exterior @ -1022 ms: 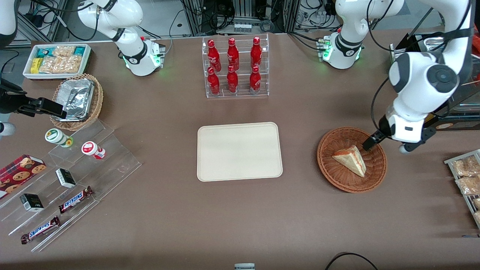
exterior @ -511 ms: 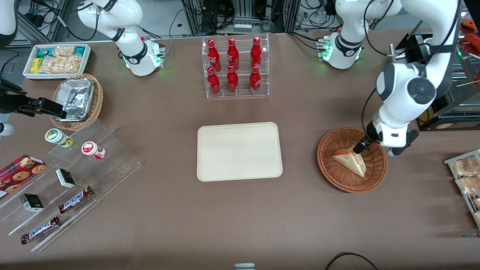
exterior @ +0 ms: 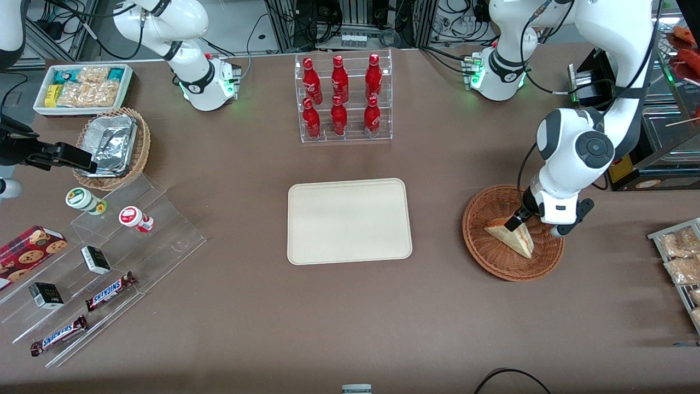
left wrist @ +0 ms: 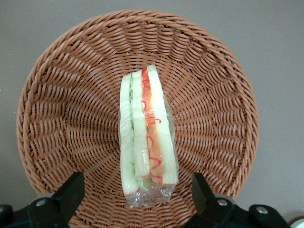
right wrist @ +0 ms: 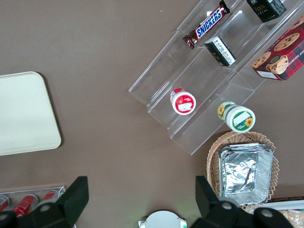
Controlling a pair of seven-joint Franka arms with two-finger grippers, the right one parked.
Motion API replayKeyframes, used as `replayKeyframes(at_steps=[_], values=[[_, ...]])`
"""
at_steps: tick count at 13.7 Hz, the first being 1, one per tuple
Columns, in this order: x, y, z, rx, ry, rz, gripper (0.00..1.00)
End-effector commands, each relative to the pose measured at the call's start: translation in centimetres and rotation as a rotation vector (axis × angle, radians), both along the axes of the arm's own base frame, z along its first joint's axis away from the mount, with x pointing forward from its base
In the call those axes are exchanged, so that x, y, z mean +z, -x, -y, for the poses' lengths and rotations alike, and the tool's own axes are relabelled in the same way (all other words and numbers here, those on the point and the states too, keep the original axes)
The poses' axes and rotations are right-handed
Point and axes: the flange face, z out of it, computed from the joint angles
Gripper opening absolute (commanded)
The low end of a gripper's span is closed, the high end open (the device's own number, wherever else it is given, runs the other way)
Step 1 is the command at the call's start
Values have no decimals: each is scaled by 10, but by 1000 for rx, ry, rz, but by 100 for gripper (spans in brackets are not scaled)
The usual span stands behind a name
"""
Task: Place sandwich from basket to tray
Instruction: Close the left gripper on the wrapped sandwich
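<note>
The sandwich (exterior: 511,235), a plastic-wrapped cream wedge with orange-red and green filling, lies in the reddish-brown wicker basket (exterior: 492,262) toward the working arm's end of the table. It also shows in the left wrist view (left wrist: 147,137), inside the basket (left wrist: 61,109). My left gripper (exterior: 517,221) hovers over the basket, just above the sandwich's wide end. Its fingers (left wrist: 71,192) are open, one on each side of the sandwich, not touching it. The cream tray (exterior: 349,220) lies flat in the middle of the table with nothing on it.
A clear rack of red bottles (exterior: 342,98) stands farther from the camera than the tray. A foil-lined tan basket (exterior: 112,145), a white snack bin (exterior: 82,87) and clear steps with snacks (exterior: 104,262) lie toward the parked arm's end. Wrapped snacks on a rack (exterior: 681,257) sit beside the basket.
My left gripper has moved from the basket's rim inward and down, toward the tray's side, until it stands over the sandwich's wide end. The sandwich has not moved.
</note>
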Motion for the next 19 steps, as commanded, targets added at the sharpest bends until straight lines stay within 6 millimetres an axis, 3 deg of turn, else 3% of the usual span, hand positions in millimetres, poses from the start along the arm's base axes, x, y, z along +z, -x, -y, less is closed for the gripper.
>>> replayKeyframes(at_steps=[1, 7, 8, 12, 15, 17, 19], values=[[-9, -3, -2, 24, 3, 10, 100], [-35, -10, -2, 31, 14, 36, 100], [-38, -10, -1, 29, 14, 39, 96], [-40, -12, 0, 27, 15, 36, 0], [-24, -22, 2, 19, 14, 46, 0], [6, -29, 3, 3, -1, 0, 0], [50, -37, 4, -16, -18, -49, 0]])
